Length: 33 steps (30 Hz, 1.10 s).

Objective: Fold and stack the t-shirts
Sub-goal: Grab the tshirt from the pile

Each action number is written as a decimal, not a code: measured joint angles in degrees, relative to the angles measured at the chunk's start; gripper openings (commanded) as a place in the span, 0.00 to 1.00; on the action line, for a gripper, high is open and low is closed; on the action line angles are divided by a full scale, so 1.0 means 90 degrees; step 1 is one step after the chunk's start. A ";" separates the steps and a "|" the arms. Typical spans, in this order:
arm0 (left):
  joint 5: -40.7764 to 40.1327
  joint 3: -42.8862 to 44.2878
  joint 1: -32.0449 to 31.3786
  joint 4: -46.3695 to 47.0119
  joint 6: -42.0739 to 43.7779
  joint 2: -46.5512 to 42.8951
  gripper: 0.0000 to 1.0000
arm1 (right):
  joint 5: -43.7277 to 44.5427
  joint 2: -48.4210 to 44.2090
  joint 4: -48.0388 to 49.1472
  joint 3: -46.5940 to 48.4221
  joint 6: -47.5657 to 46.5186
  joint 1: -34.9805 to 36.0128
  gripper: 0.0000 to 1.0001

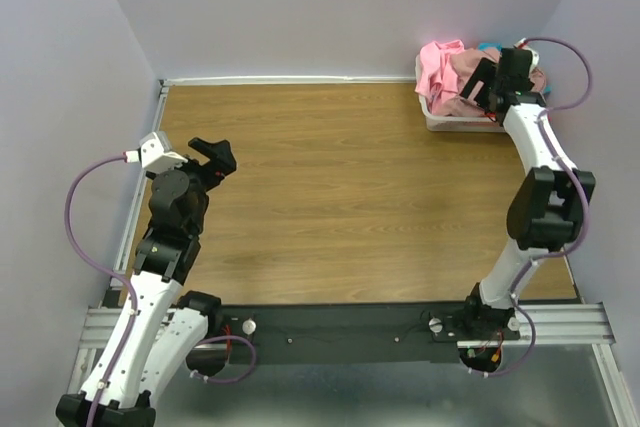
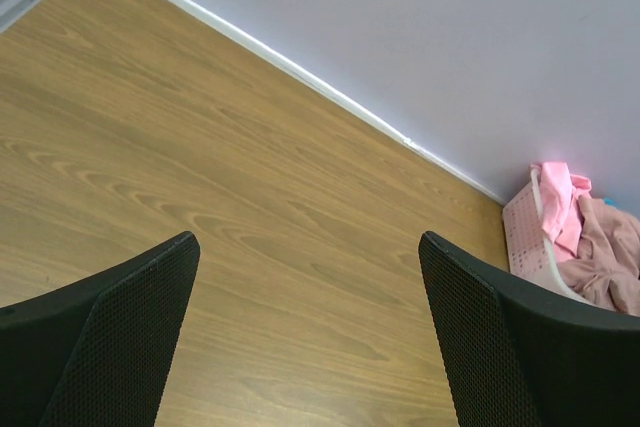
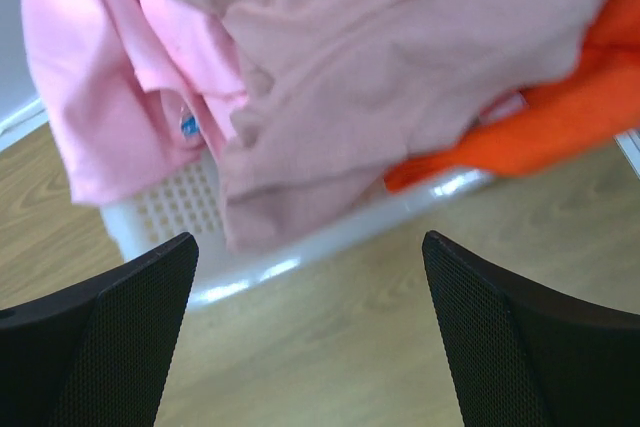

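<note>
The t-shirts lie heaped in a white basket point(image 1: 445, 123) at the table's far right corner. A bright pink tee point(image 1: 437, 62) hangs over its left side, a dusty mauve one point(image 1: 466, 77) lies on top, and a strip of teal point(image 1: 488, 48) shows behind. In the right wrist view the mauve tee point(image 3: 380, 57) drapes over the basket rim point(image 3: 300, 257), beside the bright pink point(image 3: 110, 97) and orange-red point(image 3: 560, 117) tees. My right gripper point(image 1: 484, 87) hovers over the heap, open and empty point(image 3: 310, 347). My left gripper point(image 1: 215, 157) is open and empty over the left of the table point(image 2: 310, 337).
The wooden table point(image 1: 330, 187) is walled at the back and both sides by lilac panels. The basket with pink cloth also shows far off in the left wrist view point(image 2: 525, 232). A black rail with the arm bases runs along the near edge point(image 1: 340, 332).
</note>
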 measured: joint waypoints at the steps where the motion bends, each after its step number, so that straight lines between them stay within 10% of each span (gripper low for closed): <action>1: 0.0005 -0.0032 0.0000 0.0002 -0.0002 0.0000 0.99 | 0.0005 0.0364 -0.0010 0.0306 -0.0066 0.0000 1.00; 15: -0.0165 -0.0143 0.0000 0.0017 -0.0136 -0.0070 0.99 | 0.0010 0.2387 -0.0068 0.2004 -0.0576 0.0000 0.84; 23: -0.0396 -0.0143 0.0000 -0.0015 -0.0223 -0.0073 0.99 | 0.0039 0.2771 -0.0163 0.2079 -0.0585 0.0000 0.13; 33: -0.0413 -0.0143 0.0000 -0.0007 -0.0238 -0.0136 0.99 | 0.0121 0.2239 -0.0214 0.2200 -0.0673 0.0000 0.00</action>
